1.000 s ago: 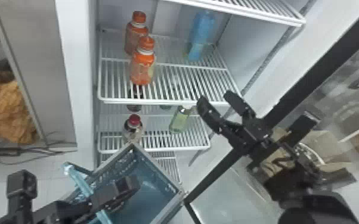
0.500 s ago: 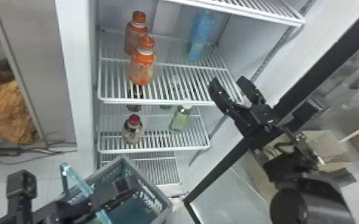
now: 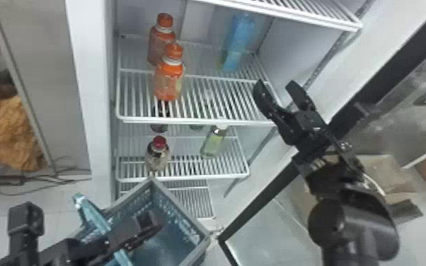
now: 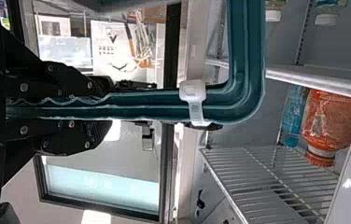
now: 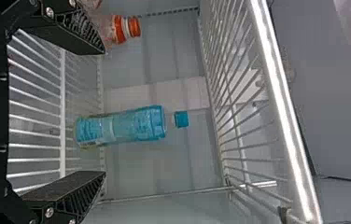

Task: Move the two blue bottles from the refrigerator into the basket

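My right gripper (image 3: pixel 276 86) is open at the right front of the refrigerator's upper shelf, with the blue bottle (image 3: pixel 239 42) standing farther back. In the right wrist view, the blue bottle (image 5: pixel 122 126) lines up between the spread fingers of my right gripper (image 5: pixel 102 112), beyond their tips. Whether a second blue bottle stands behind it, I cannot tell. My left gripper (image 3: pixel 134 231) is at the lower left by the blue-grey basket (image 3: pixel 182 208). The left wrist view has my left gripper (image 4: pixel 103 107) shut on the teal basket handle (image 4: pixel 141 105).
Two orange bottles (image 3: pixel 169 79) stand left on the blue bottle's shelf (image 3: pixel 194 122). The shelf below holds a red-capped bottle (image 3: pixel 158 155) and a green bottle (image 3: pixel 214 141). Another wire shelf (image 3: pixel 311 19) runs above; the open door's dark frame (image 3: pixel 262 198) is at the right.
My right gripper has moved forward, toward the blue bottle's shelf, staying open. The basket dipped and swung left, then came partly back; my left gripper kept its hold.
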You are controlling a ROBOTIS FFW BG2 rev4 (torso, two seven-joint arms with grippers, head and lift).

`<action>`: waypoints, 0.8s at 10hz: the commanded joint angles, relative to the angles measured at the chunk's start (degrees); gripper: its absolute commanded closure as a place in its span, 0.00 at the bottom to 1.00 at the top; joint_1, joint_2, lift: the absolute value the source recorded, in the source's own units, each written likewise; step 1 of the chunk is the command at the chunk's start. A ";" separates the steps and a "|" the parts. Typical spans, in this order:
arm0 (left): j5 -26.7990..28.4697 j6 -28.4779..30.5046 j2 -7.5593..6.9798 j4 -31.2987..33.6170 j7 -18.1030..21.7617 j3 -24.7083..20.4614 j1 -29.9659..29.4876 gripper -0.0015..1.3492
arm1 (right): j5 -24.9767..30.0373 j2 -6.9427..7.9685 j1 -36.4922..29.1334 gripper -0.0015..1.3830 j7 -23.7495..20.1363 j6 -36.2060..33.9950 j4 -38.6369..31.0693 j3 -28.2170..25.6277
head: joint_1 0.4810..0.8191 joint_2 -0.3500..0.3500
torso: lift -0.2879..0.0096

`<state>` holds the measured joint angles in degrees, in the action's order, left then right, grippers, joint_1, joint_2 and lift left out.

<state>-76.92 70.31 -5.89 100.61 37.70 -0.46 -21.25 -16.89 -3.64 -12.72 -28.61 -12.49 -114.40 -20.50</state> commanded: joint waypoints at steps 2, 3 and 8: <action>0.02 0.00 0.00 0.00 -0.09 0.23 0.16 0.89 | 0.90 -1.02 5.84 0.10 0.66 1.52 6.33 2.79 | 0.63 0.00 | 0.97; 0.02 0.14 0.00 0.00 -0.17 0.23 0.30 0.89 | 1.24 -1.37 7.95 0.10 1.10 2.36 8.72 3.70 | 0.63 0.00 | 0.97; 0.14 0.14 0.00 -0.14 -0.17 0.34 0.58 0.89 | 3.30 -1.90 14.70 0.10 3.65 3.63 16.59 6.21 | 0.63 0.00 | 0.97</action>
<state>-76.78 70.45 -5.89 100.60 37.53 -0.18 -20.76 -13.72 -5.39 1.09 -24.96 -9.04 -98.80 -14.62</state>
